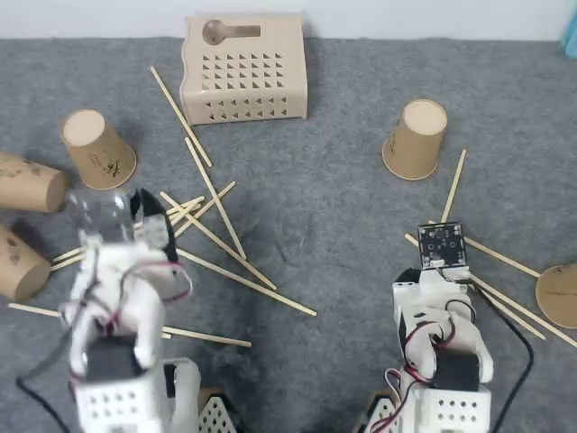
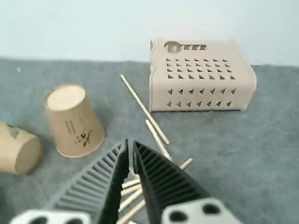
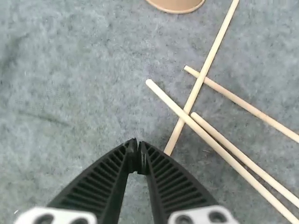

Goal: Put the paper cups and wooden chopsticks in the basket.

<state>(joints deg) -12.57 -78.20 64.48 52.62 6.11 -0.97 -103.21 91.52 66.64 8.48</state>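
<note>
left gripper (image 2: pixel 130 148) and right gripper (image 3: pixel 138 148) sit nearest, each pinched together on nothing. just past the right one, chopsticks (image 3: pixel 201 84) lie flat and crossed on the grey mat (image 3: pixel 70 70), long axes slanting away. they look light, stiff and thin, probably best pinched mid-length. farther off, a cup (image 2: pixel 74 121) stands mouth-down, light and crushable, so grip its wall gently. the basket (image 2: pixel 201 79) waits at the far edge.
</note>
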